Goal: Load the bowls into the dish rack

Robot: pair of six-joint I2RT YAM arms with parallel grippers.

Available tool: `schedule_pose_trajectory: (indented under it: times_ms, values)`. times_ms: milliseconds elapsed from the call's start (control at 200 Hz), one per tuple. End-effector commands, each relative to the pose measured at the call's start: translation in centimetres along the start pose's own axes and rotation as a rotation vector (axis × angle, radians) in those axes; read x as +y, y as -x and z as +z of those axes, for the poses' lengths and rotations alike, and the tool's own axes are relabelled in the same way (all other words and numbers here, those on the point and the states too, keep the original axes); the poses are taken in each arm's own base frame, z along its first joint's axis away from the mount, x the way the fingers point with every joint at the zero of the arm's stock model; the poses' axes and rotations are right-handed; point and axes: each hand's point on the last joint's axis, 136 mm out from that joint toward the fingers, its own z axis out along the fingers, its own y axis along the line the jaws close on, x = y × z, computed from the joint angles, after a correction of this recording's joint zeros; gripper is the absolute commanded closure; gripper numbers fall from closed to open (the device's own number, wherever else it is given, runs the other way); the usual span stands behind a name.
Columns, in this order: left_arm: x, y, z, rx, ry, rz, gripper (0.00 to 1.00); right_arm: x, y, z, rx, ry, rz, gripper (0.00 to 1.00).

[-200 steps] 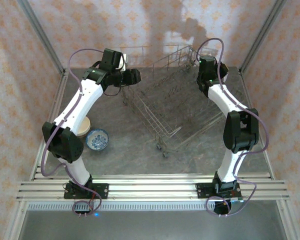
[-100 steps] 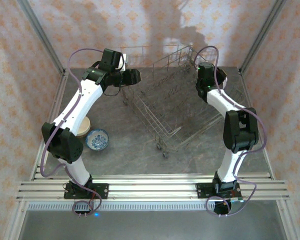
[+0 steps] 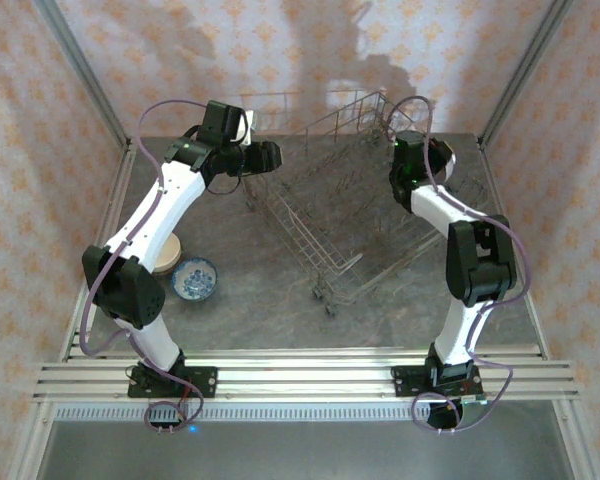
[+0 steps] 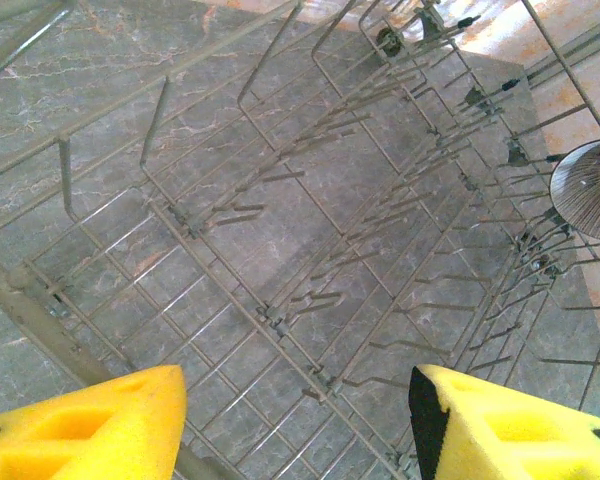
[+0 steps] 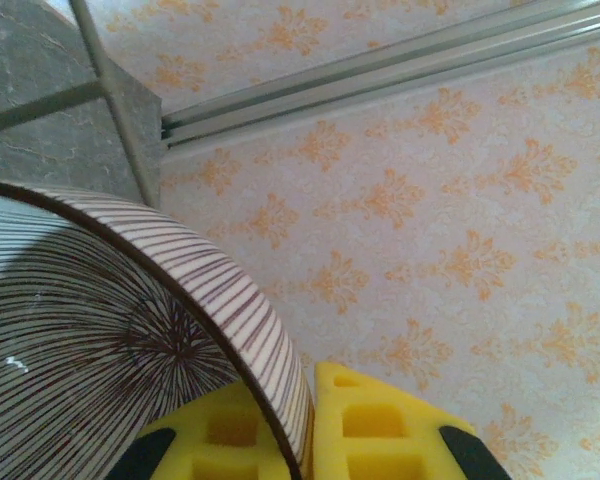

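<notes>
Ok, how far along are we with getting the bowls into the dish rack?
Done: nothing yet; the dish rack looks bare. In hand: the right fingers pinch a striped bowl by its rim at the rack's far right side. Left: that bowl, plus a blue patterned bowl and a cream bowl on the table. The left fingers hang open over the rack.

At the right wrist, you see the striped bowl (image 5: pixel 110 340) cut off left and below; the left arm (image 3: pixel 155 215) hides part of the cream bowl (image 3: pixel 172 257).
</notes>
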Motion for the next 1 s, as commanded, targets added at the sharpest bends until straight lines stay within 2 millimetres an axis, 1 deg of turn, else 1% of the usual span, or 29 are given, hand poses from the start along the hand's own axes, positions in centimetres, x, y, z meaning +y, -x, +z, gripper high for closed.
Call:
schedule_pose_trajectory:
  times_ms: [0, 120, 255, 455, 591, 761, 996]
  values:
    - [-0.6, 0.1, -0.9, -0.018, -0.030, 0.019, 0.40, -0.7, -0.6, -0.6, 0.021, -0.047, 0.010, 1.00]
    - [-0.5, 0.0, -0.8, -0.014, -0.029, 0.023, 0.40, 0.2, -0.7, -0.8, 0.014, -0.037, -0.030, 1.00]
    - [-0.4, -0.2, -0.9, -0.013, -0.031, 0.026, 0.40, 0.7, -0.8, -0.7, 0.015, -0.048, -0.065, 1.00]
    - [-0.3, -0.3, -0.8, -0.011, -0.036, 0.024, 0.40, 1.8, -1.4, -1.0, 0.038, -0.025, -0.105, 1.00]
    - [-0.3, -0.3, -0.7, -0.010, -0.039, 0.024, 0.40, 2.9, -1.8, -1.4, 0.047, -0.013, -0.111, 1.00]
    - [-0.2, -0.3, -0.8, -0.014, -0.039, 0.022, 0.40, 3.7, -1.9, -1.7, 0.053, 0.000, -0.110, 1.00]
    - [-0.2, -0.4, -1.0, -0.014, -0.038, 0.023, 0.40, 4.7, -1.8, -1.4, 0.070, 0.037, -0.104, 1.00]
